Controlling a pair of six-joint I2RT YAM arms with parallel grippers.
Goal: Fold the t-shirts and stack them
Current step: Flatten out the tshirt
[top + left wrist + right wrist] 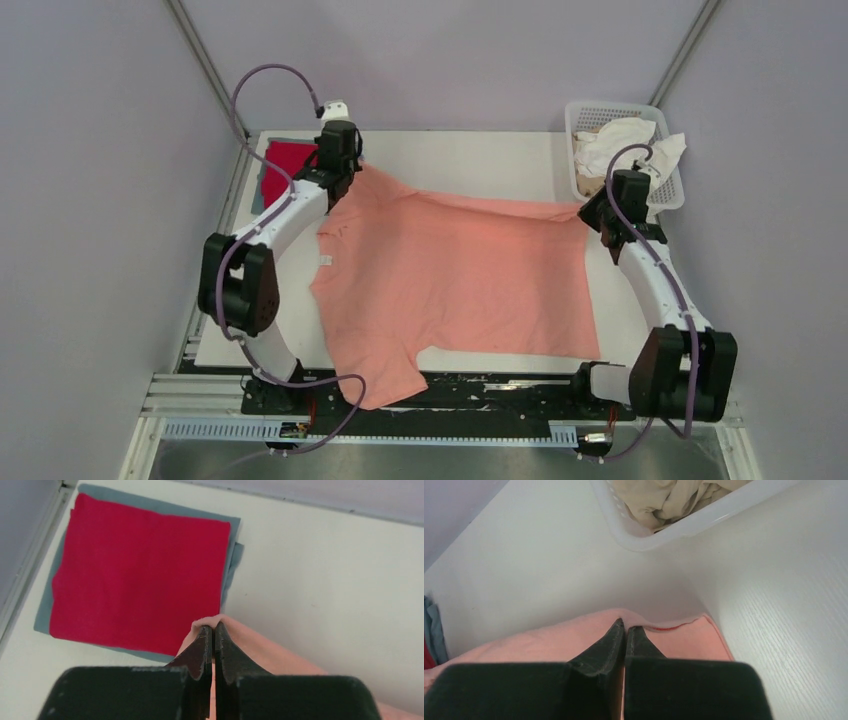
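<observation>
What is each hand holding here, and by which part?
The salmon-pink cloth t-shirt: the left hand pinches its far-left corner, the right hand its far-right corner.

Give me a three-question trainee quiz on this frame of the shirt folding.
1. True or false: the left gripper and right gripper are both shut on the salmon-pink t-shirt.
2. The folded red t-shirt lies on: A a tray; B the grey-blue t-shirt; C a towel.
3. Where are the white and beige shirts?
Key: 1 true; 2 B; 3 in the basket.
</observation>
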